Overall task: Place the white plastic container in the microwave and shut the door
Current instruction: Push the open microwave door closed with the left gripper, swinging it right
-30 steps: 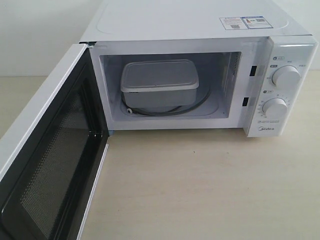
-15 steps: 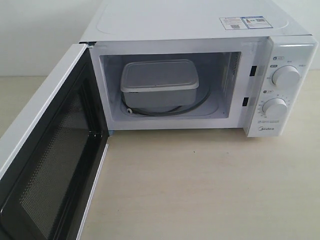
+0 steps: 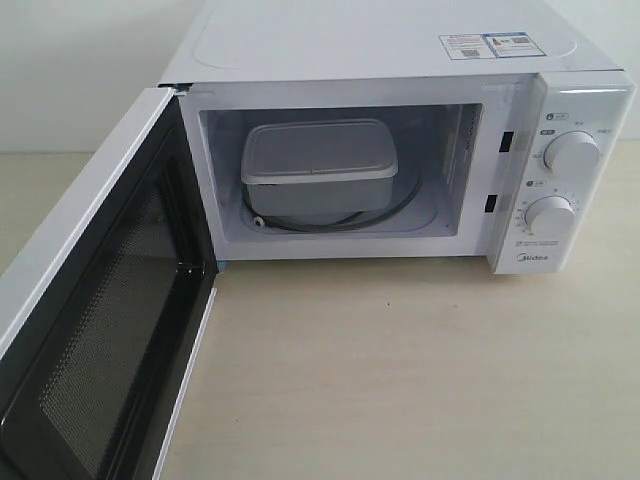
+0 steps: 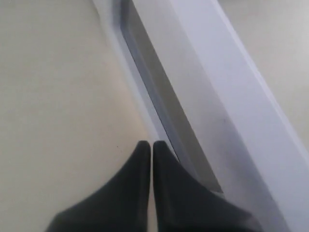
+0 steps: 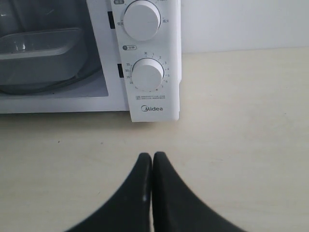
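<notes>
Standing wide open at the left of the exterior frame, the white microwave door (image 3: pixel 95 330) with a dark rectangular mesh window turns its inner face toward the middle. The left gripper (image 4: pixel 152 145) has its black fingers pressed together on nothing, just beside a long white edge of that door over the pale wooden table (image 3: pixel 400 370).

Right of the door, the white boxy countertop microwave (image 3: pixel 330 40) fills the upper centre. The low rectangular translucent-white plastic container (image 3: pixel 318 155) sits inside its cavity, left of the cavity's middle, level and lid up. Its long axis runs left to right across the frame, parallel to the front opening, with one long side facing out.

Further right, a blue-and-white sticker (image 3: pixel 485 45) lies on the oven's top; its print is too small to read. Two round white dials (image 3: pixel 572 152) sit one above the other on the right panel, with "Midea" (image 5: pixel 152 108) printed below them. The right gripper (image 5: pixel 152 157) is likewise clenched and empty, above the table before that panel.
</notes>
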You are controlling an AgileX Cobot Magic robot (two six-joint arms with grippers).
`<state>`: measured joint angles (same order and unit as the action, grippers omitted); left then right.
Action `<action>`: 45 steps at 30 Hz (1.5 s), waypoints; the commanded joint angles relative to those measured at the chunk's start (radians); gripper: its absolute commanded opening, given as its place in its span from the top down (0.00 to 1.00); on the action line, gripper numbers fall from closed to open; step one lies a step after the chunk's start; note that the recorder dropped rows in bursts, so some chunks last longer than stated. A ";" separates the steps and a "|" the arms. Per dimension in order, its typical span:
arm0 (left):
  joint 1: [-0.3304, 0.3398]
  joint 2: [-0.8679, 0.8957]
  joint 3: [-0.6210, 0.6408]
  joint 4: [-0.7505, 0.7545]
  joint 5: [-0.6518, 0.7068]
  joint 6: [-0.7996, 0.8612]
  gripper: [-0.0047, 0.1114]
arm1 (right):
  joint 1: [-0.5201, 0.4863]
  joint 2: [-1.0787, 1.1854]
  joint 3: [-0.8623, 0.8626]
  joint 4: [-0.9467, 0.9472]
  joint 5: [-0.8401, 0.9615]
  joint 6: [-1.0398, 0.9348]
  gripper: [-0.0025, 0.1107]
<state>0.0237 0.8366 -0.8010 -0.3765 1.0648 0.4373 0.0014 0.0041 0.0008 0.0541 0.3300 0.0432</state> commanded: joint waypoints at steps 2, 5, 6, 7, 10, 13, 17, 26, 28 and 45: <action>-0.092 0.167 -0.008 -0.087 0.027 0.235 0.93 | -0.002 -0.004 -0.001 -0.008 -0.004 0.001 0.98; -0.124 0.219 -0.008 -0.157 0.024 0.377 0.93 | -0.002 -0.004 -0.001 -0.008 -0.004 0.001 0.98; -0.133 0.233 -0.008 -0.188 0.019 0.425 0.93 | -0.002 -0.004 -0.001 -0.008 -0.004 0.001 0.98; -0.143 0.241 -0.008 -0.224 0.014 0.473 0.93 | -0.002 -0.004 -0.001 -0.008 -0.004 0.001 0.98; -0.175 0.264 -0.008 -0.349 -0.017 0.601 0.93 | -0.002 -0.004 -0.001 -0.008 -0.004 0.001 0.98; -0.220 0.281 -0.008 -0.451 -0.084 0.681 0.93 | -0.002 -0.004 -0.001 -0.008 -0.004 0.001 0.98; -0.289 0.306 -0.008 -0.499 -0.240 0.774 0.93 | -0.002 -0.004 -0.001 -0.008 -0.004 0.001 0.98; -0.390 0.439 -0.051 -0.645 -0.572 0.907 0.93 | -0.002 -0.004 -0.001 -0.008 -0.004 0.001 0.98; -0.397 0.467 -0.074 -0.669 -0.593 0.916 0.93 | -0.002 -0.004 -0.001 -0.008 -0.004 0.001 0.98; -0.397 0.525 -0.114 -0.861 -0.673 1.066 0.93 | -0.002 -0.004 -0.001 -0.008 -0.004 0.001 0.98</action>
<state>-0.3685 1.3412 -0.8965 -1.1762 0.4127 1.4304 0.0014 0.0041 0.0008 0.0541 0.3300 0.0439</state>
